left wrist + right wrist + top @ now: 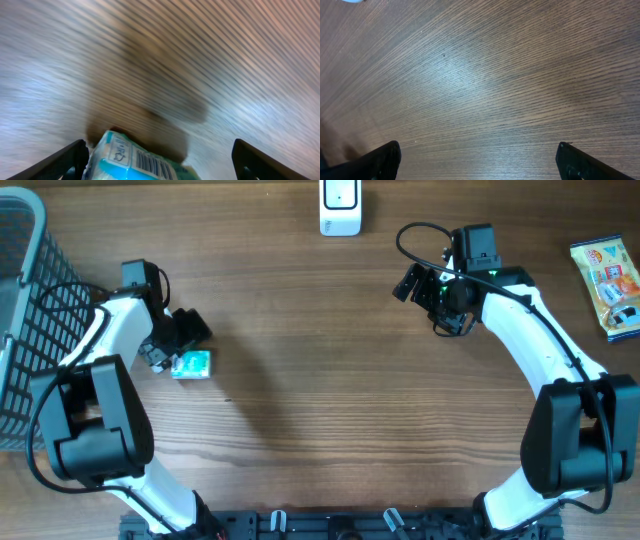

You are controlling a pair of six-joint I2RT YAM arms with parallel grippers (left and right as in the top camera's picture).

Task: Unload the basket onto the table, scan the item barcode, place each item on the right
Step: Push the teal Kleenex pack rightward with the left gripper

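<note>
Nearby, basket (20,330), scanner (340,207), snack packet (608,285).

Matt wood-grain table (330,400); glossy teal packet (191,364) (probably plastic film).

The overhead view is bright, evenly lit from above and sharp across the table (320,410), with only a faint, soft shadow beside the left arm (115,320). The left wrist view is dimmer and smeared: the wood grain runs in blurred streaks, a dark shadow sits mid-frame, but the packet (135,160) at the bottom edge looks fairly sharp. The right wrist view is crisp, with a pale sheen across the middle and darker corners
</note>
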